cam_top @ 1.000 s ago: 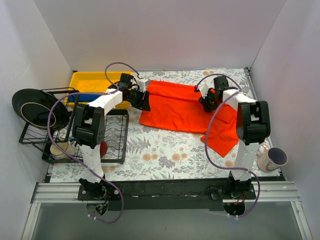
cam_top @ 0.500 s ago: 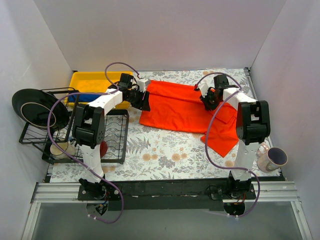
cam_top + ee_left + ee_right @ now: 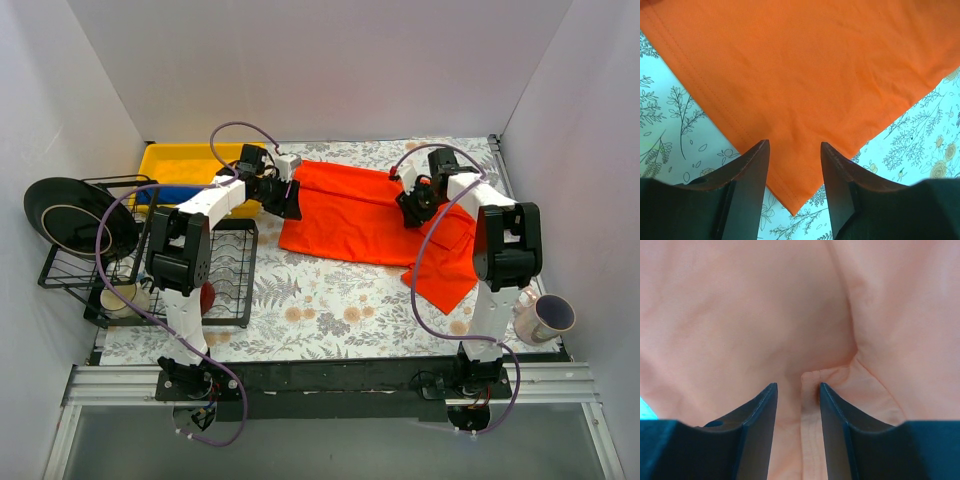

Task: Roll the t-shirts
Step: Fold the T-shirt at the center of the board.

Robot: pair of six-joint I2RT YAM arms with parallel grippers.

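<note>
The orange-red t-shirt [image 3: 350,215] lies spread flat on the flowered tablecloth at the back, with one part trailing toward the front right. My left gripper [image 3: 291,207] is open over its left edge. In the left wrist view a hemmed corner of the shirt [image 3: 805,75] points between the open fingers of that gripper [image 3: 795,145]. My right gripper [image 3: 410,208] is open low over the shirt's right part. In the right wrist view the cloth [image 3: 740,315] looks pale, and a stitched seam runs between that gripper's open fingers [image 3: 798,386]. A royal blue t-shirt [image 3: 160,194] shows in the yellow bin.
A yellow bin [image 3: 185,160] stands at the back left. A black wire dish rack [image 3: 225,270] holds a black plate [image 3: 65,215], with a cup [image 3: 120,297] and a red bowl [image 3: 207,297] by it. A mug [image 3: 548,315] stands at the front right. White walls enclose the table.
Both grippers have shifted only slightly over the shirt. The shirt lies as before.
</note>
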